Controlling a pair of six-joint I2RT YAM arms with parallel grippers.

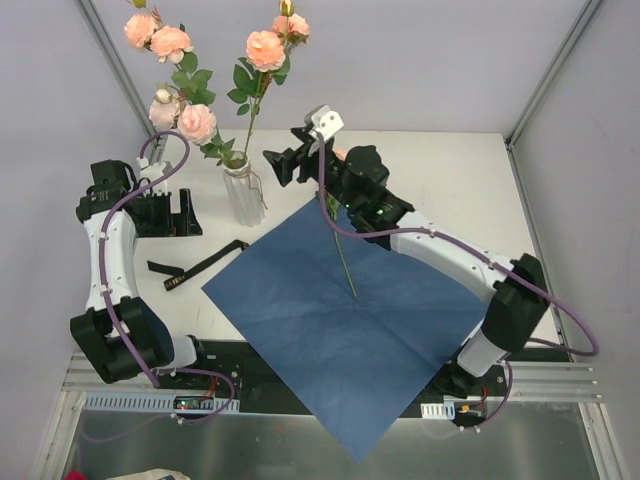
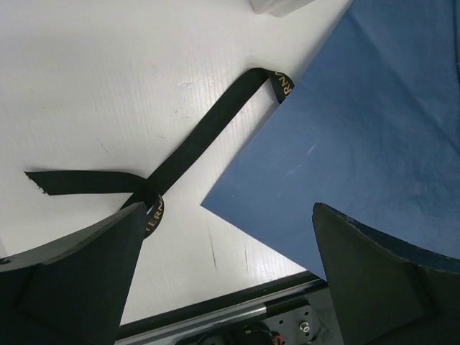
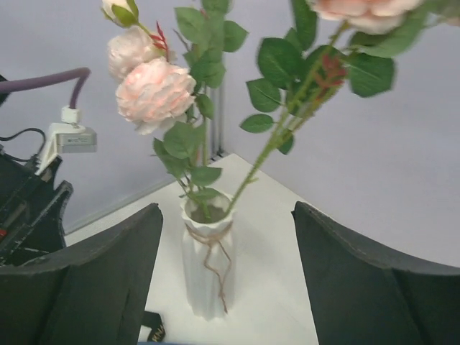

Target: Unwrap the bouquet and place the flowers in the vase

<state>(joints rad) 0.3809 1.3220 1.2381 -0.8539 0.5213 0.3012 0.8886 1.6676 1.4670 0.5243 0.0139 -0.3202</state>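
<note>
The whitish ribbed vase (image 1: pixel 243 192) (image 3: pixel 205 266) stands at the back left of the table with peach-pink flowers (image 1: pixel 265 48) (image 3: pixel 154 93) standing in it. My right gripper (image 1: pixel 281 165) (image 3: pixel 226 213) hovers just right of the vase, facing it, open and holding nothing. The bouquet's blue paper (image 1: pixel 350 325) (image 2: pixel 359 129) lies flat and unfolded. One more green stem (image 1: pixel 346 258) lies on the paper, and its upper end runs under my right arm. My left gripper (image 1: pixel 182 215) (image 2: pixel 228 215) is open above the black ribbon (image 1: pixel 200 265) (image 2: pixel 208 129) and the paper's left corner.
The ribbon lies loose on the white table left of the paper. The paper's near corner hangs over the table's front edge (image 1: pixel 330 385). Grey walls and metal frame posts (image 1: pixel 120 70) close in the back. A twine tie (image 3: pixel 215 248) hangs round the vase neck.
</note>
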